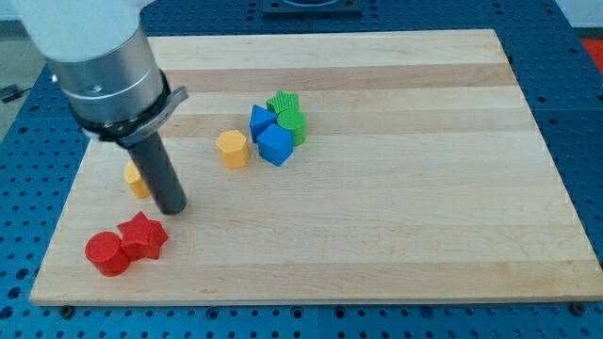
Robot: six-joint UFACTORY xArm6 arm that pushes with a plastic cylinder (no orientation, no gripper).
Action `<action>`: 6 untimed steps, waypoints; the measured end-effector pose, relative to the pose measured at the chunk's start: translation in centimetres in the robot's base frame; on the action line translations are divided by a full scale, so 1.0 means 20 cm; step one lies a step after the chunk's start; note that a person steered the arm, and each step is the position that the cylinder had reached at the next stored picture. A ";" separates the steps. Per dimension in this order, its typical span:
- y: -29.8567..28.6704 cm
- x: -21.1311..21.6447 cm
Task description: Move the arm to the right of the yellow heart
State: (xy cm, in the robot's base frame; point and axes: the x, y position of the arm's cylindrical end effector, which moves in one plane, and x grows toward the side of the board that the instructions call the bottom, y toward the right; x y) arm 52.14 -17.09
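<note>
The wooden worktop carries every block loose; there are no containers. There is no pincer, only a straight dark rod, so nothing opens or holds. My tip rests just right of the yellow heart, which sits at the view's left, half hidden behind the rod. I judge the placing step nearly finished; at most a small settling nudge remains. Nearby lie a red star, red cylinder and yellow hexagon.
</note>
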 end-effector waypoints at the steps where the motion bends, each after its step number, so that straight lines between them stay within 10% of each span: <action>1: 0.00 0.08; 6: 0.04 -0.06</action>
